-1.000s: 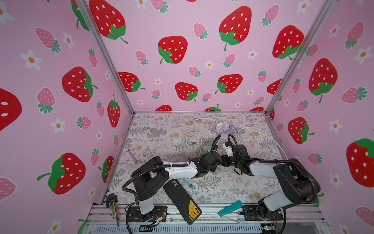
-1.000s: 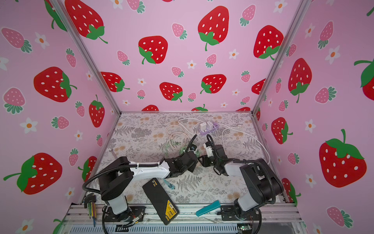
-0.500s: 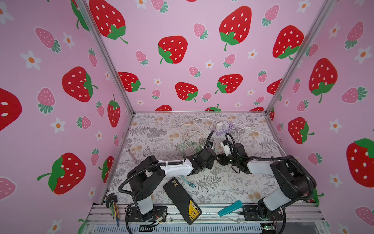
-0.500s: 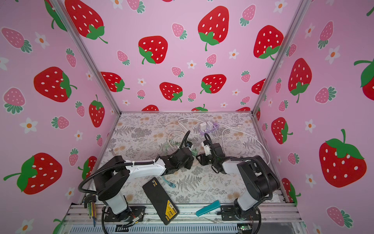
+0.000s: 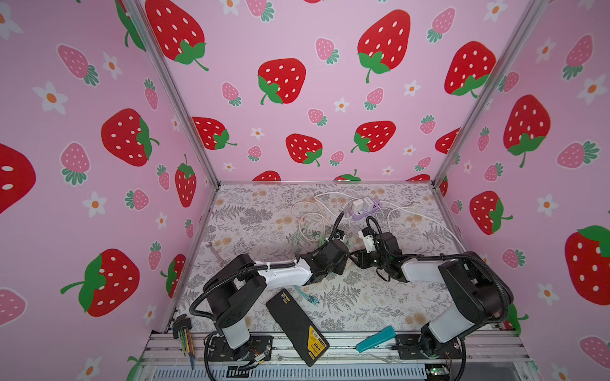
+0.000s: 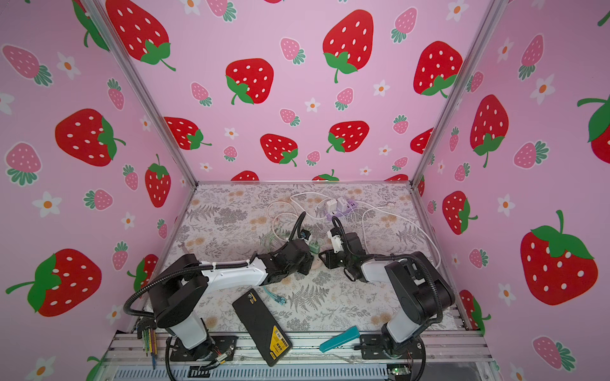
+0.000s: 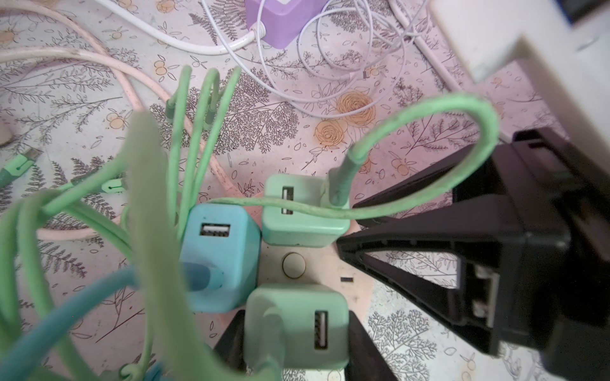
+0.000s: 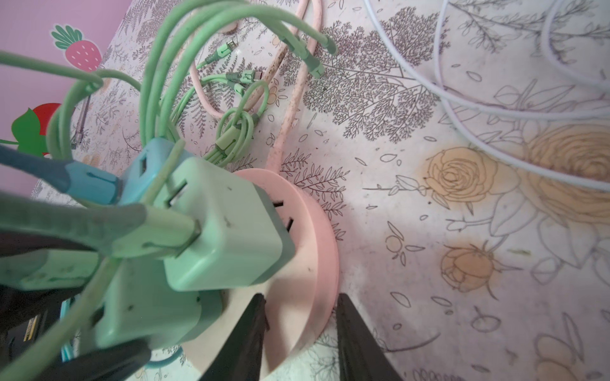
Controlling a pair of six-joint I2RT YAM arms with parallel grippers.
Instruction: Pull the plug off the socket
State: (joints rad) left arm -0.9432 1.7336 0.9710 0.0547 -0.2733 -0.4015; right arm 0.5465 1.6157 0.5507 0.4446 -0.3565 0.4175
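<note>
At mid-bench, between the two arms: left pincer (image 7: 295, 318) closed partway on a green plug (image 7: 307, 333), a black finger (image 7: 366, 358) against each side of the plug body. The plug stands on the pink face of the round socket (image 8: 310, 244). A green lead runs out of one of its ports; the port beside it is free.

Right pincer (image 8: 300, 298) clamped on the rim of the socket, one finger (image 8: 251, 336) over the top face and its partner on the outer edge. In the left wrist view it comes in from the side opposite the blue plug.

Same socket also carries a blue plug (image 7: 219, 260) and a second green plug (image 7: 303, 214), both just beside the held one. Green cables (image 7: 429, 109) loop up from the plugs and trail over the bench (image 5: 257, 231). A pink cord (image 8: 290, 109) leaves the socket toward the back.

Farther back: purple power strip (image 5: 364, 211) with white chargers and white cables (image 5: 416, 217).

Front edge: black case (image 5: 297, 326) lying at a slant near the left arm's base; teal tool (image 5: 376, 339) on the rail.
</note>
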